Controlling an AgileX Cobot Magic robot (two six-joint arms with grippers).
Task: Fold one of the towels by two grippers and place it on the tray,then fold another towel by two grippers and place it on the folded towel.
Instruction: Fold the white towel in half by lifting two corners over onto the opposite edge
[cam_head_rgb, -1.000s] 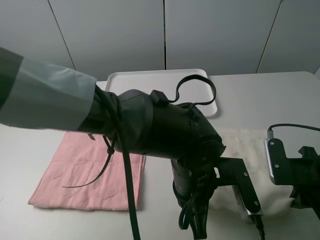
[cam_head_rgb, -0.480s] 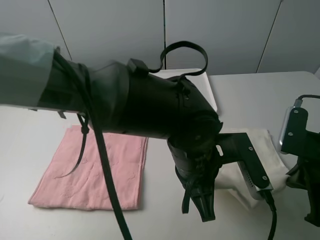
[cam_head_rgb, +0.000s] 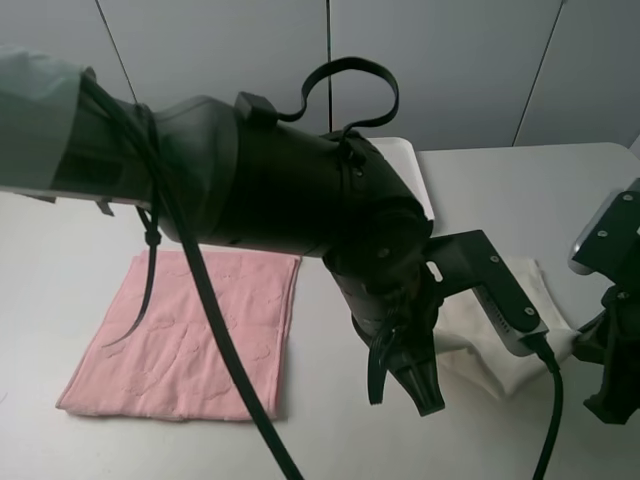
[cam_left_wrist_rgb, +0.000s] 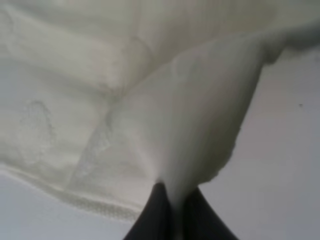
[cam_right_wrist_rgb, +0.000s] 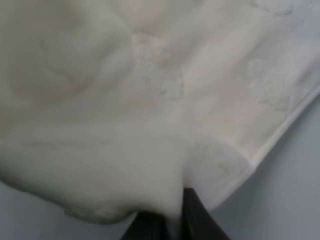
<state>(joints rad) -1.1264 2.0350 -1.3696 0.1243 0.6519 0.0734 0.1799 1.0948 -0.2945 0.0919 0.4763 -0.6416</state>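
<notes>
Compared with a second ago, the left arm has swung higher and further across the middle, so it now hides nearly all of the tray (cam_head_rgb: 418, 185), of which only a white corner shows at the far side of the table (cam_head_rgb: 520, 190). The right gripper (cam_head_rgb: 606, 402) has risen at the right edge of the overhead view. The cream towel (cam_head_rgb: 490, 365), which lay spread flat on the right half of the table, is now being folded, with its near edge off the surface. The left gripper (cam_head_rgb: 418, 380) is clamped on that cloth. Its wrist camera shows the dark fingertips (cam_left_wrist_rgb: 159, 212) closed with a peak of cream towel (cam_left_wrist_rgb: 150, 100) pinched between them. The right gripper (cam_right_wrist_rgb: 167, 220) is likewise closed on a fold of the same towel (cam_right_wrist_rgb: 125, 100) (its view is soft and very close). The lifted edge runs crosswise between the two grippers, left to right, with the rest trailing back toward the tray. The pink towel (cam_head_rgb: 190, 335) has stayed flat on the left, well apart.
</notes>
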